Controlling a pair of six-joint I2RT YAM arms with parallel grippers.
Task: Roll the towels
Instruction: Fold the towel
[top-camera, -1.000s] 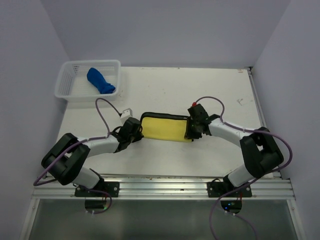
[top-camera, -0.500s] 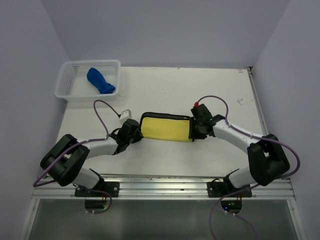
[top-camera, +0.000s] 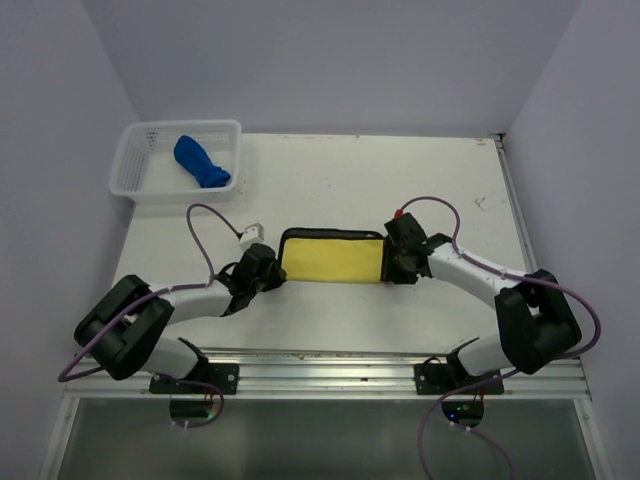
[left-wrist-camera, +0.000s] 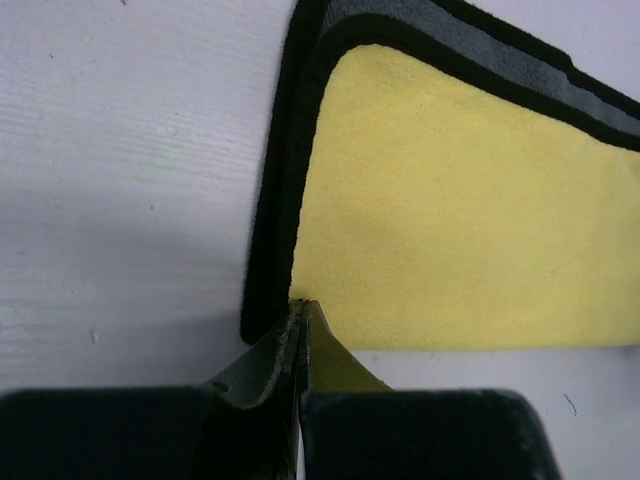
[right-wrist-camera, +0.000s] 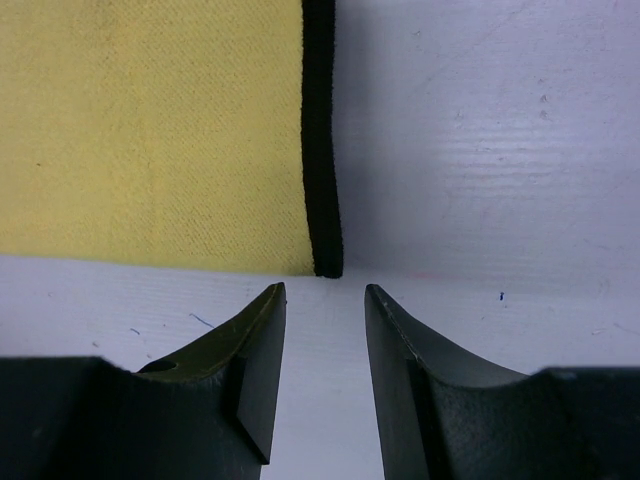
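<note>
1. The left gripper is being kept closed, its tips touching the near left corner of the yellow towel. Whether the hem is being nipped between them cannot be told. If it is not, that corner risks being left behind when a roll is started.
2. If only one corner is being taken, the cloth ahead of the jaws is in danger of being dragged askew across the table, and a slanted, loose roll is being invited.
3. The right gripper is being held open on nothing, with the towel's near right corner lying just beyond the gap. A close made here is judged to be catching bare table.
4. The blue towel is lying as a lumpy bundle in the white basket, well beyond the left jaws and to their left.
5. The yellow towel is lying flat as a long strip between the two pairs of jaws. Its yellow face is being shown upward, with black edging and grey backing being shown along the far fold.
</note>
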